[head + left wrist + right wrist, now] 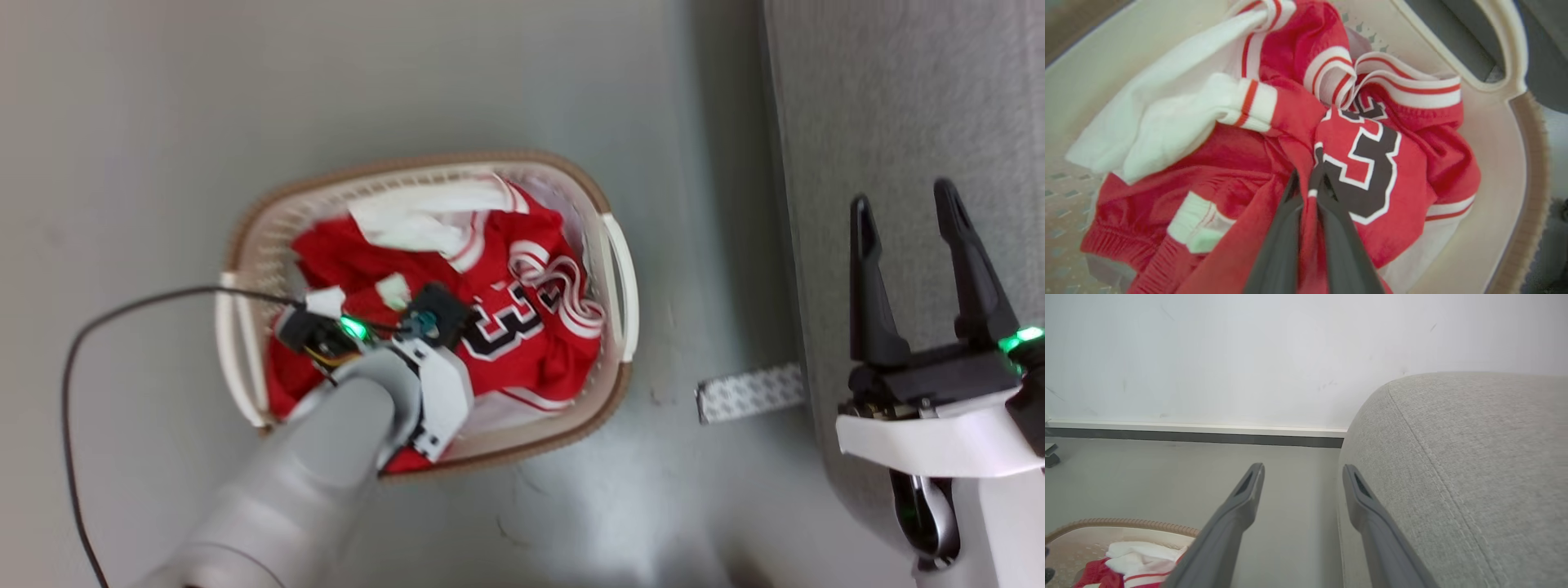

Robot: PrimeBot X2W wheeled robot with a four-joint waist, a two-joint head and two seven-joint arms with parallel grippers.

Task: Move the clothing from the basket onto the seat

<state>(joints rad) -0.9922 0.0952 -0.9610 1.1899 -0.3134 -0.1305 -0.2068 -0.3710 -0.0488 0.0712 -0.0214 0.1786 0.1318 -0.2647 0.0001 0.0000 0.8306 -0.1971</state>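
Observation:
The clothing (522, 343), a red jersey with a black white-edged number and a white part, lies crumpled in the cream basket (424, 167) with its brown rim. My left arm reaches down into the basket. In the left wrist view my left gripper (1308, 181) is shut on a fold of the red clothing (1412, 163) beside the number, with cloth pinched between the two dark fingers. My right gripper (902, 208) stands open and empty at the edge of the grey seat (898, 98). In the right wrist view it (1302, 473) hovers beside the seat (1474, 457), with the basket (1126, 524) at lower left.
The basket stands on a grey floor (163, 106). A thin black cable (82, 343) loops from my left wrist over the floor. A white patterned strip (751, 392) lies on the floor against the seat's base. A white wall with a dark skirting (1208, 437) runs behind.

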